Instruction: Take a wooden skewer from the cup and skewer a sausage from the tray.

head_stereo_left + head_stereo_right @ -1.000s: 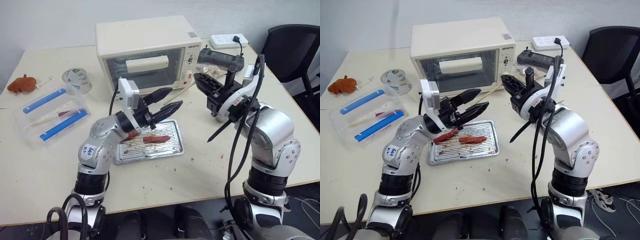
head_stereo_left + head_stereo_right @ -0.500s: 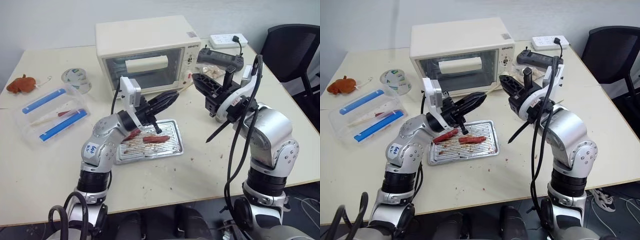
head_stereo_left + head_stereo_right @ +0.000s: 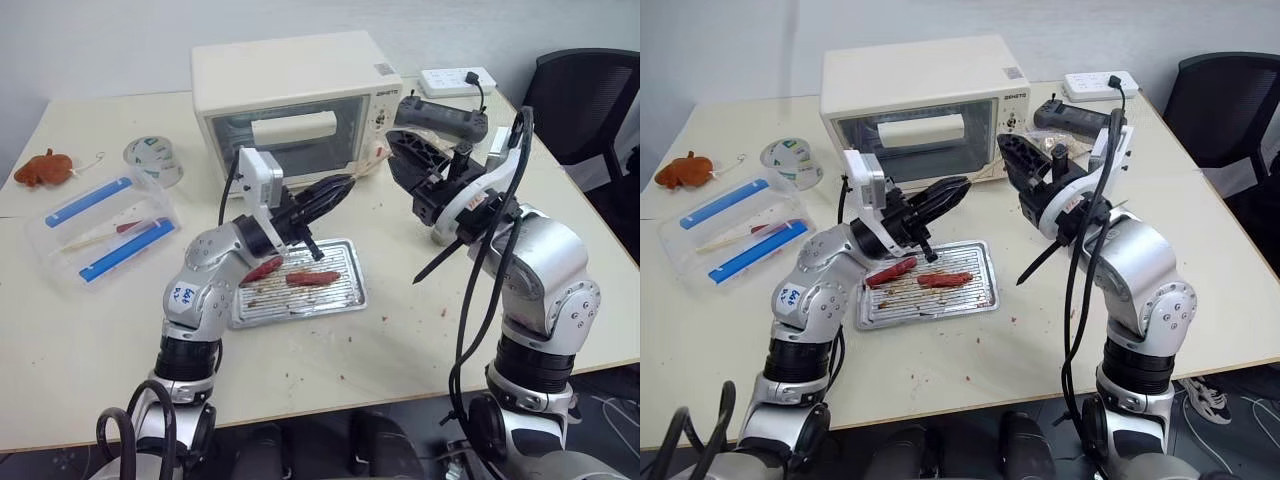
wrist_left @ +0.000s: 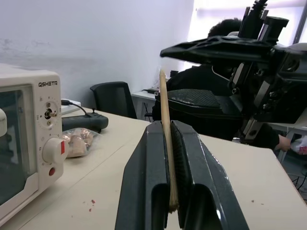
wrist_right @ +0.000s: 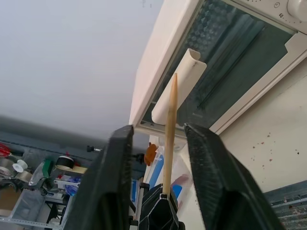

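Observation:
My left gripper (image 3: 337,189) is shut on the wooden skewer (image 4: 165,143), which runs up and right past the oven's corner to my right gripper (image 3: 400,160). The right gripper's fingers (image 5: 117,163) stand apart on either side of the skewer (image 5: 169,120), open and not pressing it. Below the left gripper lies the silver tray (image 3: 347,291). On it are the dark red sausage (image 3: 313,278) and a shorter, brighter red one (image 3: 262,269). The grey-beige cup (image 3: 441,236) is mostly hidden under my right wrist.
A cream toaster oven (image 3: 290,90) stands behind the tray. A clear box with blue strips (image 3: 100,230), a tape roll (image 3: 153,157) and an orange toy (image 3: 45,167) lie at the left. A power strip (image 3: 455,79) and a black chair (image 3: 590,95) are at the back right.
My left gripper, open a second ago, has shut on the skewer. The right gripper, which was holding the skewer, has opened its fingers off it. My left arm has moved slightly up and to the right.

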Controlling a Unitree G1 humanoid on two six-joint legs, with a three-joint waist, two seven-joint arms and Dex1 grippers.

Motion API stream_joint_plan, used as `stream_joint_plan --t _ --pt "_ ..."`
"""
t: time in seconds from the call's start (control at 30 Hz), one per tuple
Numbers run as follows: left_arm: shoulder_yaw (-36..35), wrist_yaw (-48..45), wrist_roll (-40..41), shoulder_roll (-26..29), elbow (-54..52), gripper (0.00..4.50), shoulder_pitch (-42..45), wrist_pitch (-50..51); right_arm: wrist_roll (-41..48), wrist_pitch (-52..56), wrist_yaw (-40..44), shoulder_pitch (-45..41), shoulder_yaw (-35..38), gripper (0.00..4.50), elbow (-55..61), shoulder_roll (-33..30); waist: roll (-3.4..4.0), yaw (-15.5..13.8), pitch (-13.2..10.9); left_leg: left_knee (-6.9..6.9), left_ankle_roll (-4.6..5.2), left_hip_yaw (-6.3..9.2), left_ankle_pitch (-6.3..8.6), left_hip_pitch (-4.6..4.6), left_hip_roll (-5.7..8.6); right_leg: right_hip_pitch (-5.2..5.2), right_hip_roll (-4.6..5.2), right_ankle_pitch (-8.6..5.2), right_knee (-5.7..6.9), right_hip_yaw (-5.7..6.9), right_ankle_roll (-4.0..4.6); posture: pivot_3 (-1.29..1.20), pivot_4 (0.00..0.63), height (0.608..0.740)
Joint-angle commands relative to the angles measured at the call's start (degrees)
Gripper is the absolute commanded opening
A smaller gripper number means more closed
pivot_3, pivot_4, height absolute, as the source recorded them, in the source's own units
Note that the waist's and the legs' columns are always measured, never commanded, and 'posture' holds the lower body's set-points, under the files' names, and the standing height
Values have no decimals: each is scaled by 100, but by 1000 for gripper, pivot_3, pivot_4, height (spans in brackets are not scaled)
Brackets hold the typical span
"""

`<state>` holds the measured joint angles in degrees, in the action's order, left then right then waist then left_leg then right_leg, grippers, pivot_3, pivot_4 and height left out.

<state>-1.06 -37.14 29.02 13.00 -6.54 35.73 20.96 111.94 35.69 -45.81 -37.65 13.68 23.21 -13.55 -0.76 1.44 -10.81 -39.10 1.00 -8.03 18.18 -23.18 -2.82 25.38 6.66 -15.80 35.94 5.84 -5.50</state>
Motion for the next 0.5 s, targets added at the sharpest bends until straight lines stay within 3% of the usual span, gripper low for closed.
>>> stream_joint_plan --t 0.03,0.23,0.37,0.5 --pt "-196 -76 -9 220 -27 0 121 -139 34 301 329 -46 -32 3291 165 -642 0 0 0 0 0 0 0 0 0 0 1 0 0 0 0 0 150 740" --pt "-690 -397 142 1169 -136 0 -120 96 -1708 1584 2354 -141 -611 3291 130 -2674 0 7 0 -1 6 -2 3 0 -1 0 0 0 -4 0 0 0 150 740" --pt "-1065 -713 304 1842 -406 0 -603 292 -3043 1824 3674 -112 -1250 3291 219 -3157 0 29 0 4 6 -8 3 10 -5 1 -4 0 -3 -3 1 0 150 740" --pt "-1329 -1061 474 2512 -735 0 -1204 600 -5083 1480 5210 -117 -2384 3291 454 -3553 0 6 0 1 6 -8 4 5 -5 5 0 0 -5 -2 1 0 150 740"
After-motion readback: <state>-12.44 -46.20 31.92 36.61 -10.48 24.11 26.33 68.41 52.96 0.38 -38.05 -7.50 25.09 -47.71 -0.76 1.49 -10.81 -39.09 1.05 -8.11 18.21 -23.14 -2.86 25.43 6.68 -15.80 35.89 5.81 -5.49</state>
